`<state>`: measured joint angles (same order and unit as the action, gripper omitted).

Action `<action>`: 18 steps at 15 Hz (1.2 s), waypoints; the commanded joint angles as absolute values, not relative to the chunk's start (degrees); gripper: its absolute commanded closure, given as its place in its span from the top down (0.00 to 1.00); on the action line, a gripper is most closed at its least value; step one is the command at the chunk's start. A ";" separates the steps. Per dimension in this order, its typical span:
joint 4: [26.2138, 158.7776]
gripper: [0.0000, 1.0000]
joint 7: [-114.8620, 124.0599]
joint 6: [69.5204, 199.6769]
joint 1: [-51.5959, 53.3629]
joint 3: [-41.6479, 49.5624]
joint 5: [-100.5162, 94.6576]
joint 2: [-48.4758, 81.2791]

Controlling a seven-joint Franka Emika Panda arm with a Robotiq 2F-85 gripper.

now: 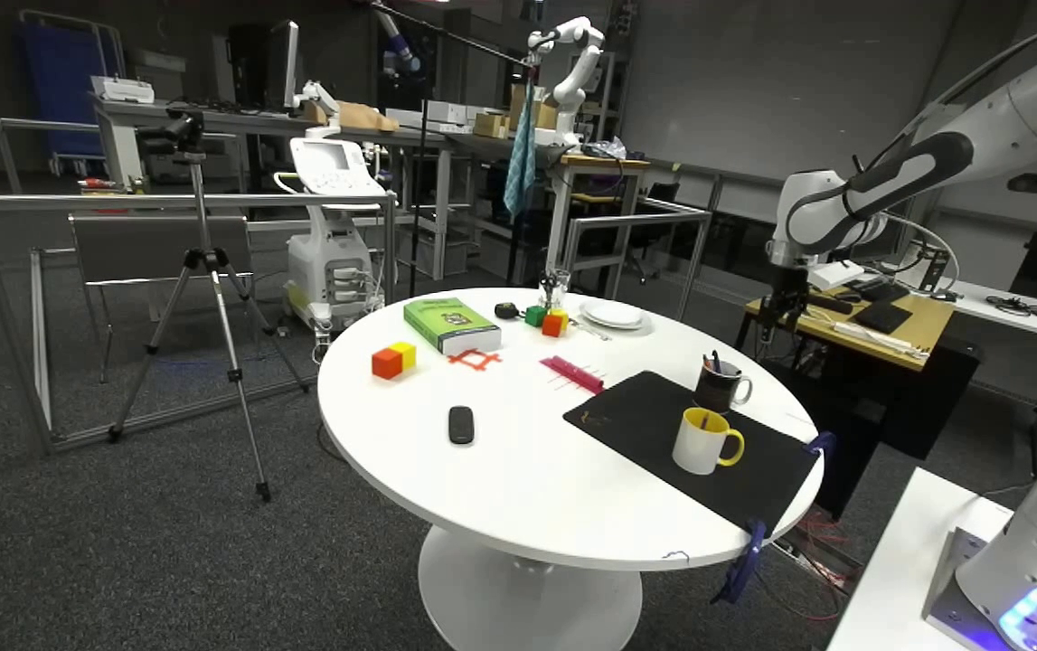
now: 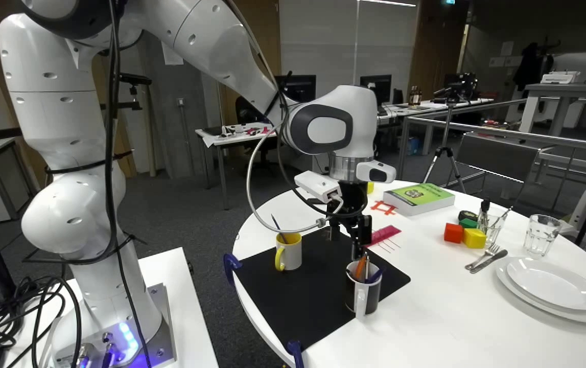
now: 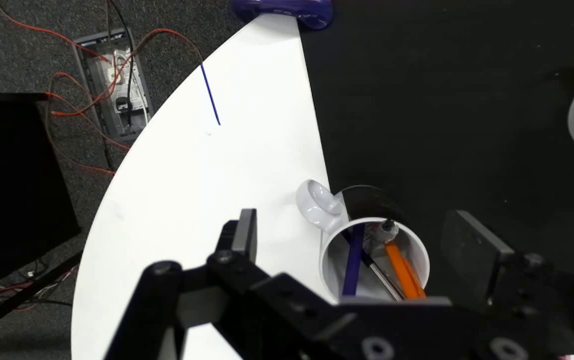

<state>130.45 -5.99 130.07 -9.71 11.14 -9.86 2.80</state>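
The tool (image 3: pixel 364 240) hung spread, grasping nothing, above the black mug (image 2: pixel 373 295), upright at the edge of the mat (image 2: pixel 298 301) on the desk (image 2: pixel 441 317). The mug seemed stiff, slick, breakable and fairly heavy, best taken by opposite walls near the rim. The wrist view showed pens (image 3: pixel 354 260) inside it; both exterior views caught only their tops, yet the white mug (image 1: pixel 697 443) whole

Wrist view: dark mug (image 3: pixel 373 204) — partly hidden | book lettering (image 2: pixel 431 192) — out of view
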 commanded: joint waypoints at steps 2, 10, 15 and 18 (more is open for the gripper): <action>129.83 1.00 -3.06 132.09 -9.35 10.60 -15.19 5.40; 130.35 1.00 -4.98 130.80 -9.59 10.01 -14.23 5.63; 128.08 1.00 -2.82 129.73 -9.08 9.89 -15.50 8.11; 127.52 1.00 -0.90 130.49 -8.53 9.93 -17.23 9.63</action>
<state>129.60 -3.73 130.84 -9.32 10.00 -14.86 7.58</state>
